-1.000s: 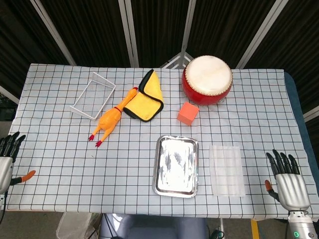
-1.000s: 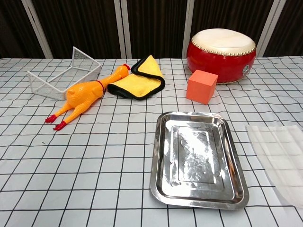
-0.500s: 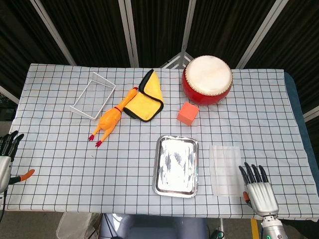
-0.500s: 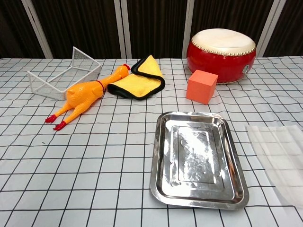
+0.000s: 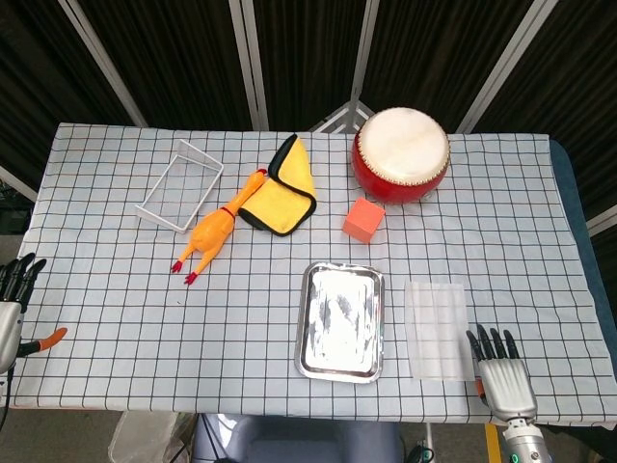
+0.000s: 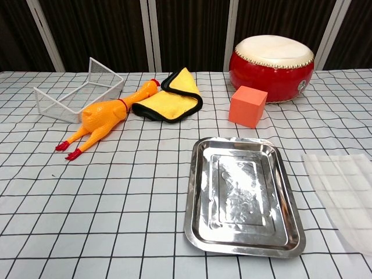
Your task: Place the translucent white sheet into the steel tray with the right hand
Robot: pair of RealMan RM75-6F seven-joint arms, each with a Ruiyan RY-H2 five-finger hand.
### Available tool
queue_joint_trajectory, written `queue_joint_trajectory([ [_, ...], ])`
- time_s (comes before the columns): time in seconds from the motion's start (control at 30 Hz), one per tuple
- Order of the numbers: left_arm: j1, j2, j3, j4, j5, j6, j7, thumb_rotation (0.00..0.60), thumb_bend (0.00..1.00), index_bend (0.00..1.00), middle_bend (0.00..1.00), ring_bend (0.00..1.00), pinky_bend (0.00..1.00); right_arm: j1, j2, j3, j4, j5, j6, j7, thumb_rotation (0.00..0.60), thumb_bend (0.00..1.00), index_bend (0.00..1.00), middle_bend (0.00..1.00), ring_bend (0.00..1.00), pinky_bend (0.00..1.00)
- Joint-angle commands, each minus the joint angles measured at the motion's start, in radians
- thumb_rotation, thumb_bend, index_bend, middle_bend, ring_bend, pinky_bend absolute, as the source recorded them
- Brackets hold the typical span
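Note:
The translucent white sheet point(image 5: 439, 329) point(image 6: 344, 195) lies flat on the checked cloth, just right of the steel tray point(image 5: 314, 355) point(image 6: 196, 229). The tray holds nothing. My right hand point(image 5: 502, 381) hovers at the table's front edge, just right of the sheet's near corner, fingers spread and empty, not touching it. My left hand point(image 5: 12, 311) hangs off the table's left front corner, fingers apart, holding nothing. Neither hand shows in the chest view.
An orange cube point(image 5: 363, 219) sits behind the tray, with a red drum point(image 5: 400, 154) further back. A yellow cloth point(image 5: 281, 190), a rubber chicken point(image 5: 214, 229) and a white wire basket point(image 5: 179, 185) lie at the back left.
My right hand moved left along the front edge from the right corner toward the sheet, then dropped much lower. The left hand and the objects stayed put.

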Motion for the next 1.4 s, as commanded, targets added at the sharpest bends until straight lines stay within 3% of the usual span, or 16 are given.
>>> queue_joint_trajectory([
  [0.03,0.000,0.000,0.000,0.000,0.000,0.000,0.001,0.600,0.00,0.00,0.00,0.00,0.00,0.003,-0.011,0.001,0.014,0.016,-0.014,-0.009,0.600,0.44,0.00,0.00,0.00,0.00],
  [0.7,0.000,-0.002,0.000,0.000,-0.003,-0.002,0.003,0.600,0.00,0.00,0.00,0.00,0.00,0.027,-0.067,0.009,0.078,-0.005,-0.019,0.034,0.600,0.44,0.02,0.00,0.00,0.00],
  [1.0,-0.002,-0.001,0.001,-0.003,-0.004,-0.007,0.004,0.600,0.00,0.00,0.00,0.00,0.00,0.040,-0.089,0.011,0.138,-0.053,0.000,0.115,0.600,0.44,0.30,0.05,0.00,0.00],
  [1.2,-0.001,0.000,0.002,-0.004,-0.005,-0.006,0.000,0.600,0.00,0.00,0.00,0.00,0.00,0.049,-0.113,0.010,0.178,-0.110,0.033,0.189,0.600,0.50,0.59,0.15,0.00,0.00],
  [1.4,-0.003,0.000,0.001,-0.004,-0.006,-0.010,0.000,0.600,0.00,0.00,0.00,0.00,0.00,0.055,-0.122,0.004,0.201,-0.163,0.071,0.254,0.600,0.56,0.66,0.18,0.00,0.00],
])
